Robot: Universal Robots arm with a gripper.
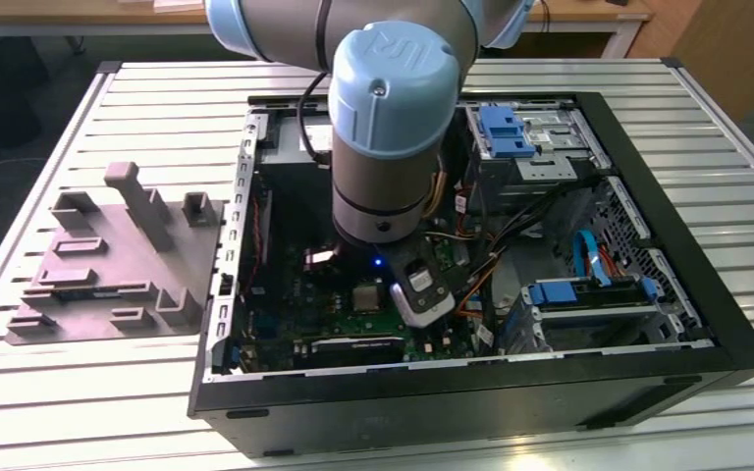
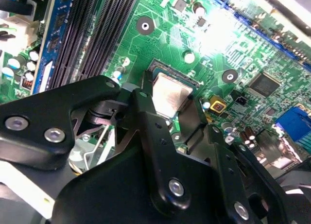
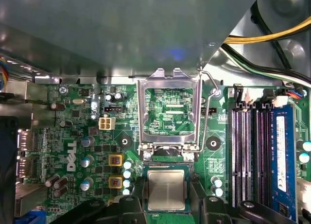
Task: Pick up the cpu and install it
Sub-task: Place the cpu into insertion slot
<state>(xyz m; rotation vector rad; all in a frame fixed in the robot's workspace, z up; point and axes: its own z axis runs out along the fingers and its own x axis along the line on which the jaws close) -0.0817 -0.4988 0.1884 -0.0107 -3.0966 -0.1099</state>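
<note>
The fingers [image 3: 138, 202] are closed on the edges of the cpu [image 3: 166, 189], which is at the socket between them; the gripper [image 2: 171, 112] holds it. Just beyond the cpu, the metal frame [image 3: 168, 112] stands open over the green board [image 3: 77, 136]. In the exterior view the arm [image 1: 384, 128] reaches into the case [image 1: 691, 294] at the picture's centre.
</note>
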